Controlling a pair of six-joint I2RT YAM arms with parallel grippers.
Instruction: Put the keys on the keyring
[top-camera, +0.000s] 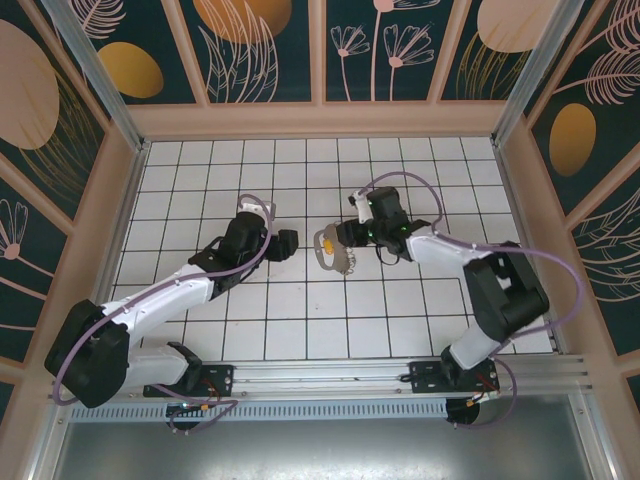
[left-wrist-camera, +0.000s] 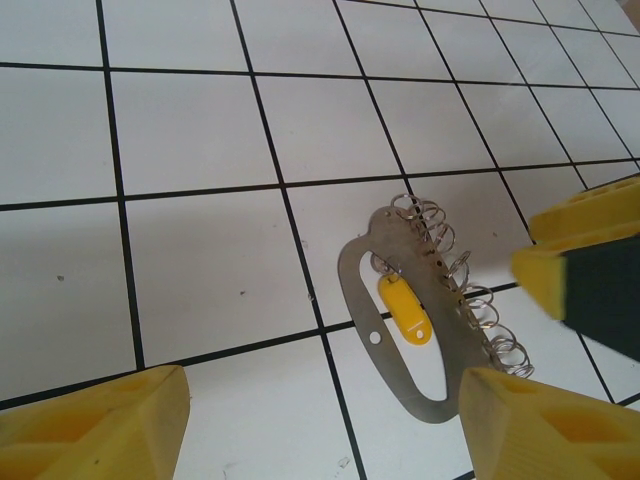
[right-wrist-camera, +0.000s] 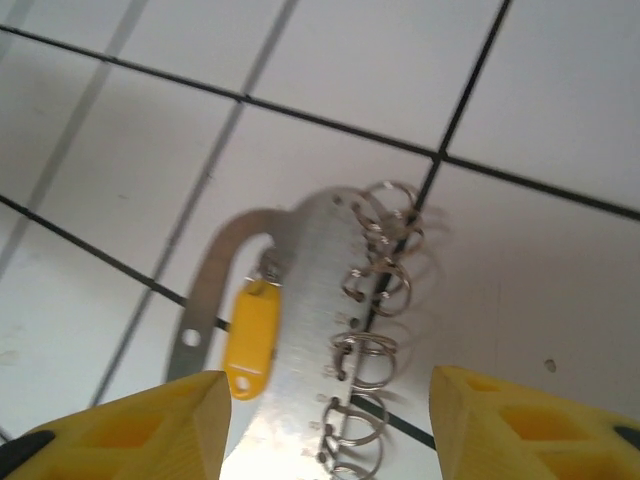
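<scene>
Because the keyring (top-camera: 340, 258) lies flat on the white tiled table (top-camera: 300, 320) between the two arms, each claw can reach it from its own side. It is a flat, silvery oval plate with a long slot. A row of small split rings (left-wrist-camera: 432, 222) is threaded through holes along one long edge. A yellow key tag (left-wrist-camera: 405, 310) hangs from a little ring on the inner edge and rests inside the slot.

The right gripper (right-wrist-camera: 328, 385) hangs directly over the plate. Its yellow fingers (right-wrist-camera: 530, 420) are spread and released, with the ring row and the tag between them in its own view but nothing pinched. That placement looks meant for pinning or lifting the plate.

The left gripper (left-wrist-camera: 322, 385) sits just beside the plate's rounded end. Its jaws are wide apart and empty, and it seems to be waiting to bring a key or to brace the plate. From its camera, one of the right gripper's fingers (left-wrist-camera: 560, 280) stands close to the ring side.

Loose silvery keys cannot be made out in these views. Threading a key onto such small rings would likely need one claw to steady the plate.
</scene>
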